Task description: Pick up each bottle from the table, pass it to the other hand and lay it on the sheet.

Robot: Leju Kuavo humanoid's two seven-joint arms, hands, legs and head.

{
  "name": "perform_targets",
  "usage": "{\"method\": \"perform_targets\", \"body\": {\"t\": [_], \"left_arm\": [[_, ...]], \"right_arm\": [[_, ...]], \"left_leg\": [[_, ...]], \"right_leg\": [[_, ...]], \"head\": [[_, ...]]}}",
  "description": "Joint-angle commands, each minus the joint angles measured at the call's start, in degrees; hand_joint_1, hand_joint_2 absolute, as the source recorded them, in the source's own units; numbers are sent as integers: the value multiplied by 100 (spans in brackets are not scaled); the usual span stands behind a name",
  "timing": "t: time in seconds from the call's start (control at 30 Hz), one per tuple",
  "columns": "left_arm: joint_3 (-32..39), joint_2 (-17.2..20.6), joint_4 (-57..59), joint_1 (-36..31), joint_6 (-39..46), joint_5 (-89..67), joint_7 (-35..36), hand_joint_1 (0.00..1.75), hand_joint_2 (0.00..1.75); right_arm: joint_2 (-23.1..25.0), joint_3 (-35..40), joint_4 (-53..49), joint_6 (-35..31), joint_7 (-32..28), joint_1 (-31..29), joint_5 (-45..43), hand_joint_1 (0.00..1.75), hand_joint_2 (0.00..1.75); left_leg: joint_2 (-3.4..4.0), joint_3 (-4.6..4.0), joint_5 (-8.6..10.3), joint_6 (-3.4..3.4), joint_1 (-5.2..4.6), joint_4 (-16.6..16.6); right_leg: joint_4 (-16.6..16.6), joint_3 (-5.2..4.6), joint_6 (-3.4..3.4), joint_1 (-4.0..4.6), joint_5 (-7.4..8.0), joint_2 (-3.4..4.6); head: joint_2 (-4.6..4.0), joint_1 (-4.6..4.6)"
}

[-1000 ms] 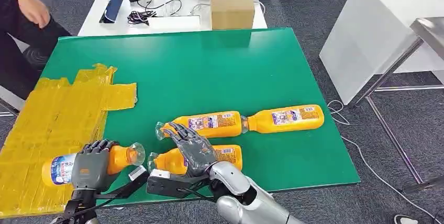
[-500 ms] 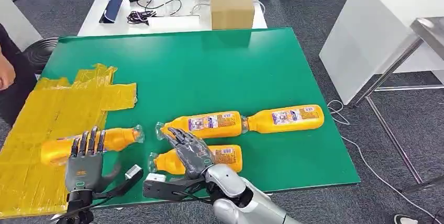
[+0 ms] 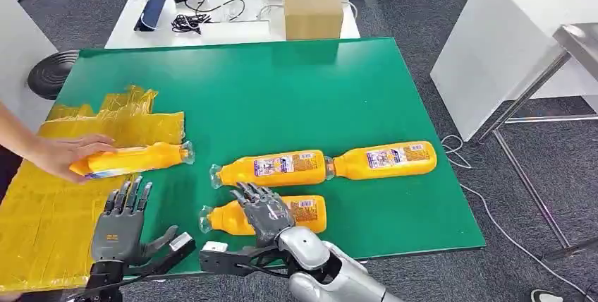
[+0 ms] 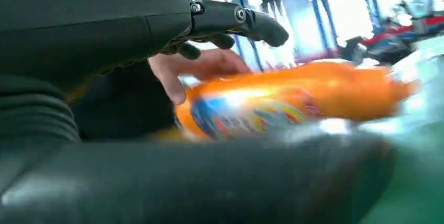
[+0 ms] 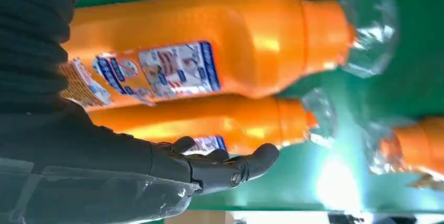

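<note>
Head view first: three orange bottles lie on their sides on the green table (image 3: 296, 83). A fourth bottle (image 3: 130, 160) is held over the edge of the yellow sheet (image 3: 49, 196), its clear cap end pointing out over the green, and a person's hand (image 3: 60, 155) grips its far end. From my left wrist, that same bottle is an orange blur with a blue-and-white label, the person's fingers curled behind it.

My left hand (image 3: 121, 221) hovers just nearer to me than that bottle, fingers straight and spread, thumb out to the side, holding nothing. It is apart from the bottle.

My right hand (image 3: 262, 210) lies over the nearest bottle (image 3: 307, 214) (the one closest to the table's front edge), fingers stretched forward and spread across its neck end. From the right wrist view (image 5: 209, 169) my fingers are extended beside the orange bottles rather than wrapped round one, so I am holding nothing there; whether my palm touches the bottle under it I cannot tell.

Just beyond that one lies the middle bottle (image 3: 271, 168), and end to end with it, to the right, the far-right bottle (image 3: 384, 159).

Past the green table a white table (image 3: 233, 30) carries a cardboard box (image 3: 312, 8), a tangle of cables (image 3: 190, 20) and some dark devices.
</note>
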Motion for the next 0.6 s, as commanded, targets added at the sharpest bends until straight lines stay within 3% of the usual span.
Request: {"method": "perform_targets", "body": {"t": [0.03,0.13,0.17,0.3,0.43,0.6], "left_arm": [[1048,-1049,-1873,504,-722,3104,-1649,0,0],[1079,-1058,-1791,491,-718,3100,-1658,0,0],[1224,-1161,-1772,518,-700,3641,-2071,0,0],[1503,-1297,-1922,632,-848,4149,-2497,0,0],[1578,-1319,-1915,623,-922,4120,-2341,0,0],[1771,-1379,-1897,883,-951,4125,-2367,0,0]], "right_arm": [[-507,-129,337,-37,-156,57,190,0,175],[-464,-155,371,-35,-175,46,193,0,175],[-419,-180,276,-17,-104,179,358,0,175],[-339,-153,79,5,130,407,595,0,175],[-514,-188,-76,-10,210,416,827,0,175],[-675,-544,-481,-60,405,1006,1225,0,175]], "left_leg": [[-5,3,-12,-1,6,12],[2,-5,-4,-3,1,4],[1,-2,-3,-4,0,3],[7,8,-8,-11,3,0],[3,4,-4,-5,4,0],[-5,12,-6,-5,8,-3]], "right_leg": [[-3,13,6,5,-7,-5],[-4,3,2,1,1,2],[-4,5,1,0,0,1],[-6,10,-3,4,-2,8],[-4,6,0,1,0,3],[-10,17,0,4,-4,-6]], "head": [[0,-2],[0,0],[0,0],[0,0],[0,0],[0,0]]}}
